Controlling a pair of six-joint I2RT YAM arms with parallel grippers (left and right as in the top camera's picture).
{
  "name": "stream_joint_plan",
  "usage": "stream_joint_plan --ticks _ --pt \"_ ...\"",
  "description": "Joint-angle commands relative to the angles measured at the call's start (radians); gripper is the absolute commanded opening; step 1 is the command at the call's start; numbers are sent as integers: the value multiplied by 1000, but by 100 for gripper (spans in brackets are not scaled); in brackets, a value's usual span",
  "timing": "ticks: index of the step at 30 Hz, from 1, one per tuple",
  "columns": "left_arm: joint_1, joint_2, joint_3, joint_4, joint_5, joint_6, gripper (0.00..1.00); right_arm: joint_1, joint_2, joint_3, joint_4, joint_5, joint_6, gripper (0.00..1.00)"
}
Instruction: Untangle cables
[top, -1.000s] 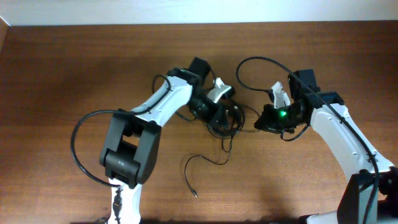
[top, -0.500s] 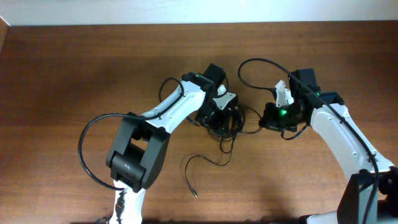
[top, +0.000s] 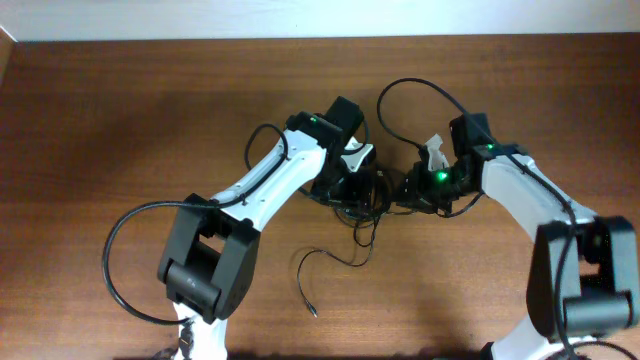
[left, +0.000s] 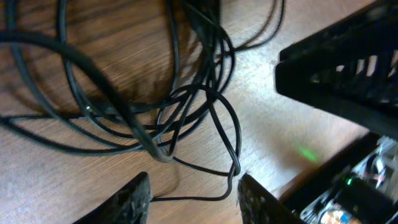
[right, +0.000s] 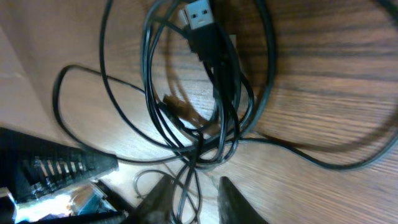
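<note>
Compared with half a second earlier, the right gripper is brought leftward, closer to the cables, and more of its arm's base is seen at the lower right. The left gripper is kept at the bundle, with its elbow shifted slightly left. The loose strand trailing toward the near edge is unchanged.

The cables are gathered in a small knot at the middle of the table, between the two grippers. In the left wrist view the fingers are spread wide, nothing is clamped, and one thin cord is seen crossing the gap. In the right wrist view the fingers are also parted, more narrowly, with thin strands passing between the tips; no pinch is visible.

From overhead the knot is partly covered by both wrists. A thicker arm cable is looped behind the right gripper, and a green light is lit on that wrist. The other gripper's ribbed black body is seen at the edge of each wrist view.

The cords are thin, black, smooth and round, laid in overlapping loops. One is ended by a flat silver-mouthed USB plug. The table is brown wood with fine grain.
</note>
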Motion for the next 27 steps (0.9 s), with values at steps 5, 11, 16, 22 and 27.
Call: stream_joint_plan --ticks 5,11,16,22,27 --pt "-19 -14 14 22 -54 -150 45 5 115 -9 33 -87 146 22" --pt "-28 -8 14 22 -55 -213 38 5 116 -9 34 -89 157 23" --pt "-43 15 14 30 -53 -269 36 17 117 -9 46 -89 165 23" --pt "-62 33 14 56 -54 -316 30 56 117 -9 70 -90 209 23" --pt "-64 36 11 56 -64 -316 27 75 117 -9 86 -97 235 22"
